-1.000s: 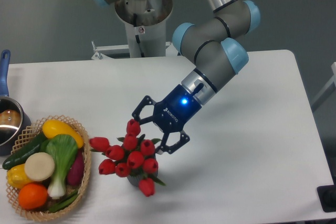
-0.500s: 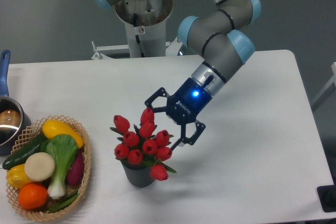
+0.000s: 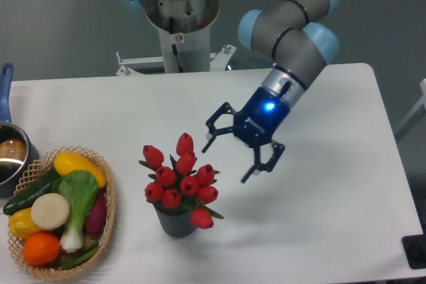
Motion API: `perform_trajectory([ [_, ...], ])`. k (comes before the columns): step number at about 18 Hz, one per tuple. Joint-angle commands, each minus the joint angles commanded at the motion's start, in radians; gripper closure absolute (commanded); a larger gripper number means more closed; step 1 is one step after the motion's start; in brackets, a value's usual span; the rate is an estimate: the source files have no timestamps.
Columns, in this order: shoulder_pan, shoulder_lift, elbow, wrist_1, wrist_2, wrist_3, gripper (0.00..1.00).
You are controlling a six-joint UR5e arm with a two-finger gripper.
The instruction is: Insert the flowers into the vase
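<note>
A woven wicker basket [image 3: 106, 212] sits at the near left of the white table [image 3: 333, 231], piled with a yellow squash [image 3: 76, 164], a green-and-white leafy vegetable [image 3: 78, 197], a pale round piece [image 3: 50, 211], an orange [image 3: 41, 249], a second yellow piece [image 3: 20, 223], something purple [image 3: 97, 216] and a dark green cucumber [image 3: 30, 192]. Behind it, at the left edge, a steel pot [image 3: 10, 157] with a blue handle [image 3: 5, 91] is partly cut off by the frame. Nothing lies between the basket and the vase [image 3: 176, 223], which stands upright near the front of the table, just right of the basket, a small dark grey ribbed cylinder. The flowers [image 3: 180, 181] sit in its mouth, their red tulip buds spreading wider than the vase; one bud droops over the right side of the rim, and green leaves poke out between the heads. How deep the stems go is hidden by the buds. The gripper [image 3: 229, 155] hangs above and to the right of the bunch, tilted down toward it, with its two fingers [image 3: 258, 166] spread wide apart and nothing between them; it appears clear of the flowers, with the nearest fingertip close to the top bud.
</note>
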Motion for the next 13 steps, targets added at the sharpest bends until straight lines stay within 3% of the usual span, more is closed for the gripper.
perform_trajectory([
  [2, 0.032, 0.015, 0.015, 0.0, 0.011, 0.0, 0.0],
  [7, 0.06, 0.041, 0.031, -0.002, 0.205, 0.0, 0.0],
  [13, 0.049, 0.078, 0.058, -0.003, 0.613, 0.002, 0.0],
])
